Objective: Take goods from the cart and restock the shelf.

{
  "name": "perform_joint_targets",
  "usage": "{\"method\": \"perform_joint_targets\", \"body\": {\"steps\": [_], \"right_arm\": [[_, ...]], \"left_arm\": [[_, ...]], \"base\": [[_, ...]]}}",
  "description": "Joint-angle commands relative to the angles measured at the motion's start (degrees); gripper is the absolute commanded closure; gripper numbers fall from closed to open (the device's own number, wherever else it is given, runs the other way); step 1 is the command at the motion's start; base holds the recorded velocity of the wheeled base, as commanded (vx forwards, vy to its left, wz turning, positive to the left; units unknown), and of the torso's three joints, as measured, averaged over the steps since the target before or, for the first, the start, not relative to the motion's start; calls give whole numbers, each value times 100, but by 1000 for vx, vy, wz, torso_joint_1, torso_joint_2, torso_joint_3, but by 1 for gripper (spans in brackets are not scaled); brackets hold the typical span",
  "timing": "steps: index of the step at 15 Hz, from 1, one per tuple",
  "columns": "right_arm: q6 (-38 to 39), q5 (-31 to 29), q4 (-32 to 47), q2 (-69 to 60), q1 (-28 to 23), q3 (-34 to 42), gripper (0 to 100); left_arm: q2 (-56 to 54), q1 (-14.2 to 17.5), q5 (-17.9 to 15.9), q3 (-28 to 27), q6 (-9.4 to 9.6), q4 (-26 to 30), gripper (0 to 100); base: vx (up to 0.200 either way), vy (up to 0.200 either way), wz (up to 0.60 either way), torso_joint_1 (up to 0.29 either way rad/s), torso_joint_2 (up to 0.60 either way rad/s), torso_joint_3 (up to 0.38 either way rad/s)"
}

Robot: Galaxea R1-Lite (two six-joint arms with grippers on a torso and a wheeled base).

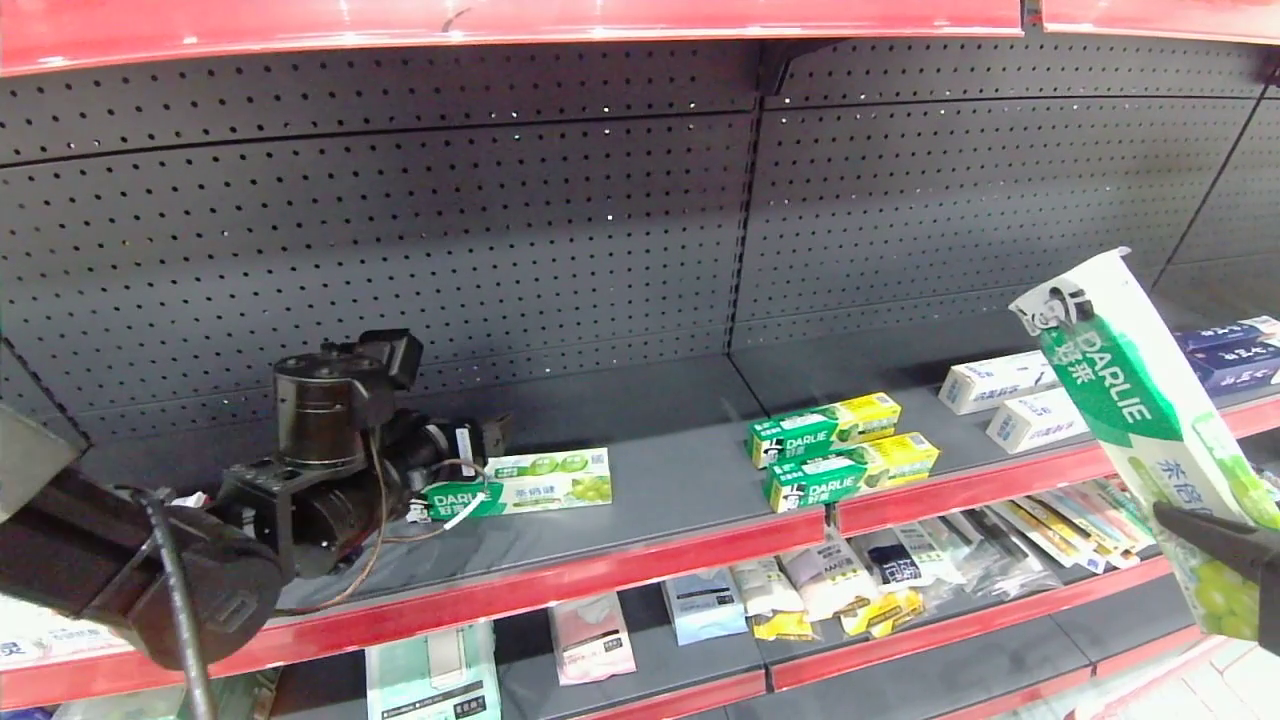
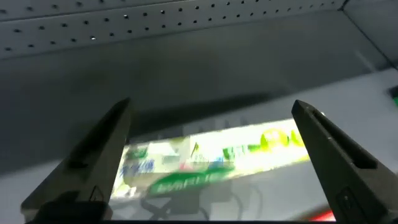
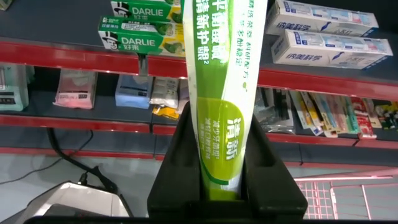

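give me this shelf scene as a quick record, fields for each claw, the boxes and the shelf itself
left claw: open, over the toothpaste box lying flat on the shelf, one finger on either side
right claw: shut on the second toothpaste box, held up and tilted at the right
stocked: two green-and-yellow boxes one in front of the other, two white boxes further right
shelf: dark deck, red front edge
below: small packets

green toothpaste box (image 1: pixel 520 482) (image 1: pixel 822 425) (image 1: pixel 850 472) (image 1: pixel 1140 400): four showing, three lying on the shelf (image 1: pixel 660 430), one being held up at the right | white toothpaste box (image 1: pixel 1000 380) (image 1: pixel 1035 418): two lying on the shelf at the right | dark blue box (image 1: pixel 1225 335) (image 1: pixel 1240 362): two lying at the far right | lower-tier packets (image 1: pixel 800 585): overlapping, defying a count
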Motion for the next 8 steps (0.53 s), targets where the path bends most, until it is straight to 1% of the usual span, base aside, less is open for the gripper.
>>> {"method": "perform_joint_targets", "body": {"steps": [1, 2, 4, 5, 6, 7, 8], "right_arm": [[-4, -1, -4, 55, -4, 4, 100], [5, -1, -4, 55, -4, 4, 100], [5, -1, 22, 63, -13, 4, 100], [5, -1, 22, 63, -13, 4, 100], [14, -1, 40, 72, -13, 22, 100], [14, -1, 31, 99, -13, 30, 100], [23, 25, 31, 116, -30, 30, 100]], "left_arm": [[575, -2, 179, -444, -34, 80, 0], [654, -2, 241, -541, -69, 106, 0], [741, -125, 267, -849, -245, 484, 0], [741, -125, 267, -849, -245, 484, 0], [926, -222, 513, -1350, -561, 906, 0], [1032, -257, 592, -1508, -623, 1011, 0], [1084, -301, 601, -1569, -640, 1090, 0]], "base": [[0, 0, 0, 0, 0, 0], [0, 0, 0, 0, 0, 0], [0, 0, 0, 0, 0, 0], [0, 0, 0, 0, 0, 0], [0, 0, 0, 0, 0, 0], [0, 0, 0, 0, 0, 0], [0, 0, 0, 0, 0, 0]]}}
